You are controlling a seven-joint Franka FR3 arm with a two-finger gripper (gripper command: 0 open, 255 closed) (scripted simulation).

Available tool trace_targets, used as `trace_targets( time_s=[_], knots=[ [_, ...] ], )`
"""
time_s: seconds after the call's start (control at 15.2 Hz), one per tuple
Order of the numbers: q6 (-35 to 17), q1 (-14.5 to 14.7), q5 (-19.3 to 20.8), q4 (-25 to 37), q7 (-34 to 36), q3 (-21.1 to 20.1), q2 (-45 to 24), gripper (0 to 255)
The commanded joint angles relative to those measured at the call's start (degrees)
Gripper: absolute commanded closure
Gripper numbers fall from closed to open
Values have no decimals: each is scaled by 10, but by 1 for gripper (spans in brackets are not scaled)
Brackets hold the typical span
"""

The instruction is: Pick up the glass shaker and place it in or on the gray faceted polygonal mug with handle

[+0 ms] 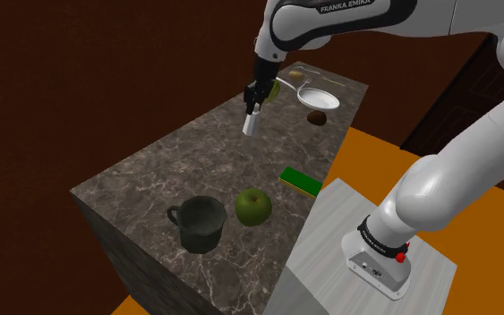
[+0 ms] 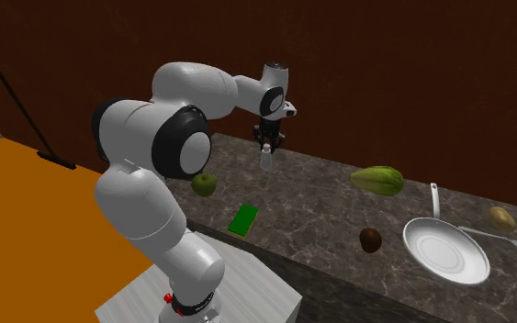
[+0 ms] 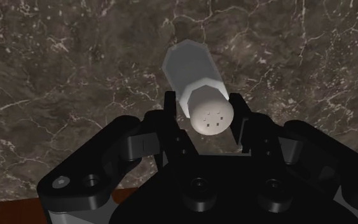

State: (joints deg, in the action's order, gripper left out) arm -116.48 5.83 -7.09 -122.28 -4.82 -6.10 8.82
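Two black fingers [image 3: 170, 109] of the gripper [image 3: 204, 107] pinch the shaker [image 3: 192, 67] just below its white perforated cap [image 3: 212, 118]. The cap faces the wrist camera, and the pale translucent body points away toward the dark marble table [image 3: 56, 76].

In the shoulder view the shaker [image 1: 251, 124] hangs from the gripper [image 1: 252, 107] over the middle stretch of the table [image 1: 151, 179], apparently clear of the surface (no contact that I can make out). The mug [image 1: 201, 224], dark gray and faceted, stands upright near the table's near end with its handle toward that view's left, well apart from the shaker. A green apple [image 1: 252, 207] sits just beside the mug, and a flat green card [image 1: 300, 181] lies at the table's edge by the stand [image 1: 366, 233].

At the far end are a white pan [image 1: 320, 98] and a small brown fruit [image 1: 318, 117]. The second exterior view adds a green squash [image 2: 377, 180], a potato [image 2: 501, 217] and a fork [image 2: 502, 240].
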Motion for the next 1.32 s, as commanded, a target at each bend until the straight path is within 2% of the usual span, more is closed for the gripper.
trace_targets(
  time_s=[0.0,0.59,1.25],
  knots=[
    [15,0,1,13,2,0,2,255],
    [81,-1,3,69,8,1,11,255],
    [86,55,-12,50,141,-80,50,255]
  ],
)
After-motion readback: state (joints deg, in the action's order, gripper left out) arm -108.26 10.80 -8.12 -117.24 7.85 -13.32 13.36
